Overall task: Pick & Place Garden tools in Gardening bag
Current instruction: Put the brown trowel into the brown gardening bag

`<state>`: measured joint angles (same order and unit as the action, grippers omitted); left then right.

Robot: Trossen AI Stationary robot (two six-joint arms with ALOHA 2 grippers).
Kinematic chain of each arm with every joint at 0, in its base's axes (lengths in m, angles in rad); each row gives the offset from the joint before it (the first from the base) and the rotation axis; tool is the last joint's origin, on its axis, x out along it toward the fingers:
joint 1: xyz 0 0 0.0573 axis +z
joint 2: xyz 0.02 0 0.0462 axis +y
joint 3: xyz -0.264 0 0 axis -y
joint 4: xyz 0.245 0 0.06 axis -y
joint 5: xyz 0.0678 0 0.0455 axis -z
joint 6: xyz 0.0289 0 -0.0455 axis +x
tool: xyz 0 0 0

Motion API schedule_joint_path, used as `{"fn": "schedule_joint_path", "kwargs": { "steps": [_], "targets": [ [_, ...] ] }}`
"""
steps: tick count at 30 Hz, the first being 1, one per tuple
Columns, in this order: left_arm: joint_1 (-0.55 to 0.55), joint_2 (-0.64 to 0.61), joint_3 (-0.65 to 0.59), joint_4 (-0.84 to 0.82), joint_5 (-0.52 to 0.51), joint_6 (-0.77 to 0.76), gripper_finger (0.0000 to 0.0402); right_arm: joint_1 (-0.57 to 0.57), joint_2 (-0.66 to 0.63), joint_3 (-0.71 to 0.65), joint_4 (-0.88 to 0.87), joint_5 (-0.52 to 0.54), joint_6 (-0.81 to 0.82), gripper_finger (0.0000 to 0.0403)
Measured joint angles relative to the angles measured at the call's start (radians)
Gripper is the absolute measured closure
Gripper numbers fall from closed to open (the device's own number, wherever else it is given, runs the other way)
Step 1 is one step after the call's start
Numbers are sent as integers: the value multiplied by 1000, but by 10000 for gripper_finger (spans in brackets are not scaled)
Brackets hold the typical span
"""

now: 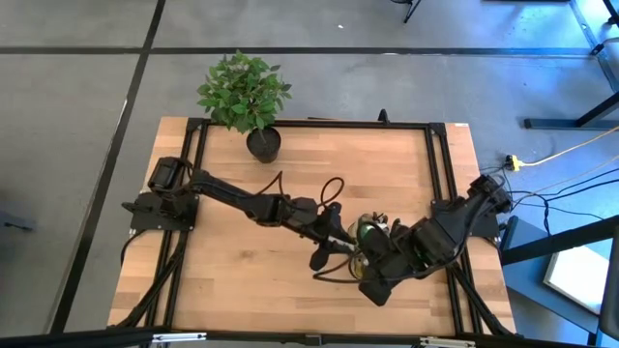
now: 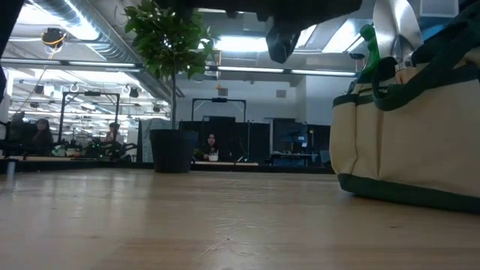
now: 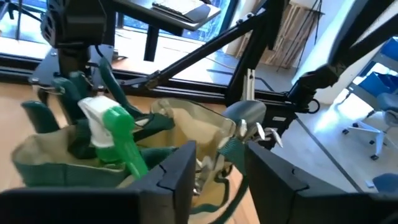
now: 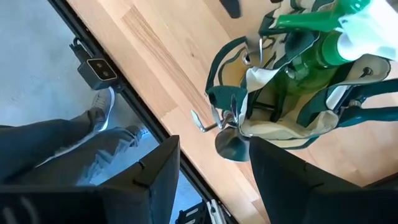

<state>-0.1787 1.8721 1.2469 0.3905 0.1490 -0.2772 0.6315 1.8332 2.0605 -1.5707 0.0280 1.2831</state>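
The wooden surface (image 1: 242,261) carries everything, with both dark arms reaching in toward its right-centre. There the gardening bag (image 2: 409,142) stands upright, tan with dark green trim and loop handles. A leafy plant in a black pot (image 1: 262,143) stands well apart from it, at the far edge of the surface.

The green spray bottle (image 3: 118,134) with its white trigger stands inside the bag, its head poking above the rim. Metal tools (image 4: 227,118) with shiny heads sit in the pockets along the bag's wall; one rounded trowel blade (image 3: 244,115) rises past the rim.

The left pincer (image 3: 214,177) hangs just above the bag's rim, its two dark fingers apart with a clear gap between them and nothing gripped. The right pincer (image 4: 208,180) is over the bag from the other side, fingers likewise spread and empty, the surface and bag showing through the gap.

Beyond the surface's near edge, a person's legs and shoe (image 4: 99,112) stand on the floor.
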Motion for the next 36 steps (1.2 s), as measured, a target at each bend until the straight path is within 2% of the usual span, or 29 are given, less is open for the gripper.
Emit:
{"fn": "schedule_joint_path", "kwargs": {
  "steps": [7, 13, 19, 23, 26, 31, 36],
  "targets": [
    [-27, 36, 13, -12, 2, -64, 257, 16, 0, -38, 0, 25, 35, 208],
    [-44, 94, 127, -17, -20, -52, 256, 32, 0, -80, -1, 16, 80, 208],
    [-43, 135, 221, -172, -26, -21, 256, 51, 1, -93, 7, -10, 99, 208],
    [-43, 133, 218, -218, -50, -13, 259, 64, 0, -93, 0, -10, 105, 208],
    [-40, 134, 217, -234, -51, -8, 289, 66, 0, -93, 0, -9, 108, 208],
    [-35, 134, 217, -235, -4, 2, 379, 68, 0, -93, 0, -2, 108, 208],
    [-35, 115, 216, -258, 7, -41, 399, 68, 0, -93, 0, 3, 108, 208]
  ]
}}
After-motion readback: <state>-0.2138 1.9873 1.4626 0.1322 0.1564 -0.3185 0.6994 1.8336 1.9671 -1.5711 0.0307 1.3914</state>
